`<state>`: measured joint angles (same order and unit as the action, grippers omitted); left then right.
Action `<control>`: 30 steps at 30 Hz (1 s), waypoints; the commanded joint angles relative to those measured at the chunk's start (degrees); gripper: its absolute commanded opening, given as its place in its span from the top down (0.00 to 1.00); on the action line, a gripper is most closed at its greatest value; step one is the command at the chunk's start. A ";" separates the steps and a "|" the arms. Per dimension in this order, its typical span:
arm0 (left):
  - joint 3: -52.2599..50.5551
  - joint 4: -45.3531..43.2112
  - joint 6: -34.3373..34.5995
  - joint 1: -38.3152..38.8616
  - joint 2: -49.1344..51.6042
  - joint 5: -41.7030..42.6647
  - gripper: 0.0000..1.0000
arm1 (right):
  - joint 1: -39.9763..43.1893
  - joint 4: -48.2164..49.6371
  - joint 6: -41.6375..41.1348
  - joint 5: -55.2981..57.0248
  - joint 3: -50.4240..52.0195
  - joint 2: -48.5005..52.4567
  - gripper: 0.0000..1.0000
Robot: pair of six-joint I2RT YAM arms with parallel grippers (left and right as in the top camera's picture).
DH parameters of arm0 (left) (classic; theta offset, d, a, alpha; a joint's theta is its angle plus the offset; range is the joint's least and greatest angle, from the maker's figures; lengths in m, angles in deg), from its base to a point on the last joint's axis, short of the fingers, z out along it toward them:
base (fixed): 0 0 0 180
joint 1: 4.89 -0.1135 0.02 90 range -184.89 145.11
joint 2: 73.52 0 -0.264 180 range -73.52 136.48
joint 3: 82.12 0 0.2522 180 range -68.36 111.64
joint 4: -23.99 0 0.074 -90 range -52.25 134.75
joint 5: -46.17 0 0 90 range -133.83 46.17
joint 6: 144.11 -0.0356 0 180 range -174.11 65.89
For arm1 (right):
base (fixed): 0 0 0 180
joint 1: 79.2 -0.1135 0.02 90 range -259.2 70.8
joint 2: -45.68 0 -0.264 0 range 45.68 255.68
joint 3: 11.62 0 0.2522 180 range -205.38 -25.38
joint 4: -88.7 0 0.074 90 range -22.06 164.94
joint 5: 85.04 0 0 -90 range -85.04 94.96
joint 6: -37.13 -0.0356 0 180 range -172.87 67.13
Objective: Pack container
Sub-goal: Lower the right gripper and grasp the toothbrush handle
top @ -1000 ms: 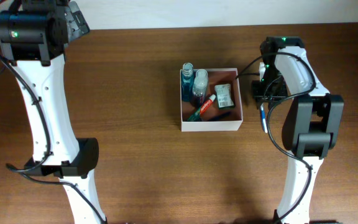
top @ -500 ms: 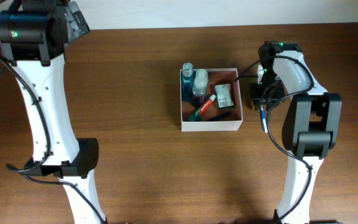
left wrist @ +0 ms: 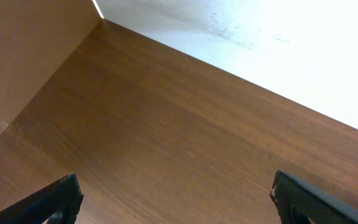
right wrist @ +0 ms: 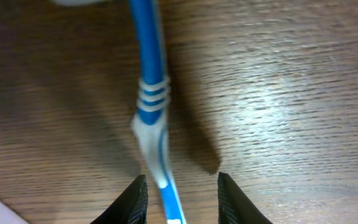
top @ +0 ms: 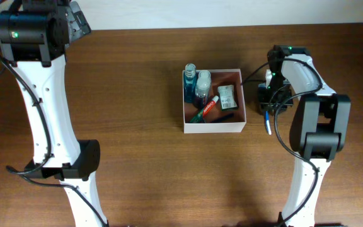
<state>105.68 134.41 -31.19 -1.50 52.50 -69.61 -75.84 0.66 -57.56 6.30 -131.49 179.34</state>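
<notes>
The wooden surface [top: 137, 94] carries the whole job. The container [top: 214, 128] sits near its middle, a square white-walled box already crowded with two blue bottles [top: 197, 85], a red and green tube [top: 207, 108] and a greenish packet [top: 227, 98].

The left fingers [left wrist: 55, 202] are spread wide and hold nothing. They are raised over bare wood at the far left corner, well apart from the container. The right fingers [right wrist: 137, 200] are low over the surface just beside the container's right wall. They are partly open and straddle the handle of a blue and white toothbrush [right wrist: 149, 93] that lies flat on the wood. Wood shows on both sides of the handle, so nothing is gripped yet.

The likely trouble is the pick itself. The handle is thin, lies flat, and sits nearer one finger than the other, so closing may push it sideways or roll it out instead of pinching it. Coming down too far would scrape the wood.

Placing the toothbrush looks awkward too. It is long and the container is nearly full, so an end could catch the near wall or ride up on the tube.
</notes>
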 commanded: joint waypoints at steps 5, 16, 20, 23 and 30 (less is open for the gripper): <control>-0.22 0.02 -0.70 -0.20 0.07 -0.79 0.01 | 0.04 0.68 -0.07 0.83 0.48 -1.14 0.69; -0.22 0.02 -0.70 -0.20 0.07 -0.79 0.01 | 0.04 4.94 -0.07 0.83 5.88 -1.14 0.74; -0.22 0.02 -0.70 -0.20 0.07 -0.79 0.01 | 0.04 5.16 -0.07 0.85 6.32 -1.14 0.87; -0.22 0.02 -0.70 -0.20 0.07 -0.79 0.01 | 0.04 5.14 -0.13 0.76 6.25 -1.16 0.96; -0.22 0.02 -0.70 -0.20 0.07 -0.79 0.01 | 0.07 4.07 -0.35 0.63 4.17 -1.20 0.96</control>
<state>105.68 134.41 -31.19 -1.50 52.50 -69.61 -75.75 5.14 -57.38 7.11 -127.18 177.29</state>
